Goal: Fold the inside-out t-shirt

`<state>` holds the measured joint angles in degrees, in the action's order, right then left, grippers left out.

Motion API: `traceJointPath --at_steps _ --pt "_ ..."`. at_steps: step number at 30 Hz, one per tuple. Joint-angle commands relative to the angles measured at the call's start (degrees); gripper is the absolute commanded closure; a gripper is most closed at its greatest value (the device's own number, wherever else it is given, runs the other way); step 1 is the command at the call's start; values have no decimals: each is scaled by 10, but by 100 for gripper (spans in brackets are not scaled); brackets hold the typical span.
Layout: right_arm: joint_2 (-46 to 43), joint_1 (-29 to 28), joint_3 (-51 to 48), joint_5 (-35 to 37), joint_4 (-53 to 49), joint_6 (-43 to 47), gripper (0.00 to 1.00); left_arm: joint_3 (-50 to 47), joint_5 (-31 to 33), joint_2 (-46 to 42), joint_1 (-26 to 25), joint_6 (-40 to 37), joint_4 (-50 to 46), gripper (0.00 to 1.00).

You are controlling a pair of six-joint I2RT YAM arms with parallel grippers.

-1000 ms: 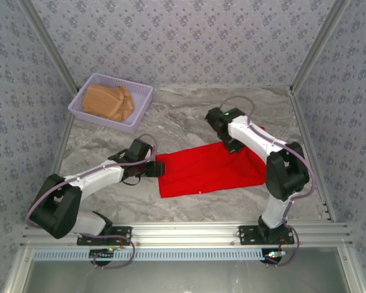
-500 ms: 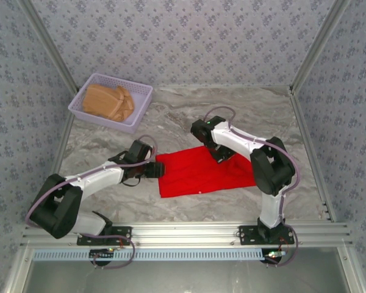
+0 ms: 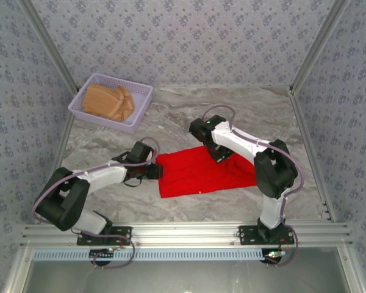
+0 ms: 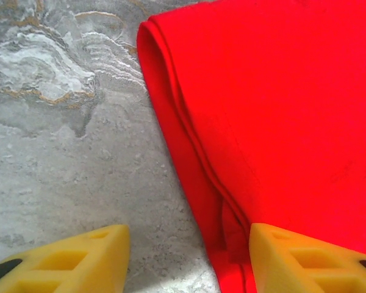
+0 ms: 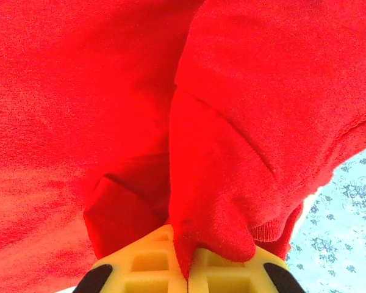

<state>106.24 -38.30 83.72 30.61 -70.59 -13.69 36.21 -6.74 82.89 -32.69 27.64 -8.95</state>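
The red t-shirt (image 3: 198, 173) lies as a flat folded band across the middle of the marble table. My left gripper (image 3: 155, 171) rests at its left edge, open, with the layered cloth edge (image 4: 189, 152) running between the yellow fingers (image 4: 79, 259); one finger is on bare table, the other over the cloth. My right gripper (image 3: 221, 154) sits on the shirt's upper edge, shut on a pinch of red cloth (image 5: 213, 201) that bunches up from between its jaws.
A lavender basket (image 3: 85, 113) holding a tan folded garment (image 3: 108, 102) stands at the back left. Metal frame rails and patterned walls (image 3: 183, 36) bound the table. Bare marble (image 3: 171, 116) lies behind the shirt.
My right gripper has moved left along the shirt's upper edge, pulling the right part of the cloth over so the band is shorter. The left gripper has stayed at the left edge.
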Motion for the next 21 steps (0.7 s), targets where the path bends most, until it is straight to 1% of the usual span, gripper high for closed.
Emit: traceJointPath --at_steps 1,7,12,17,21 --pt "-10 -5 14 -4 -19 5 100 -2 -36 19 -6 1 32 50" --pt "-12 -16 28 -3 -32 2 100 -11 -51 34 -7 13 57 56" --pt "-21 -46 58 -17 -48 -8 100 -12 -66 49 -8 19 77 62" --pt "-32 -80 90 -48 -55 -16 100 -13 -76 57 -8 22 86 66" --pt "-32 -109 111 -91 -44 -19 100 -17 -75 57 -8 26 93 68"
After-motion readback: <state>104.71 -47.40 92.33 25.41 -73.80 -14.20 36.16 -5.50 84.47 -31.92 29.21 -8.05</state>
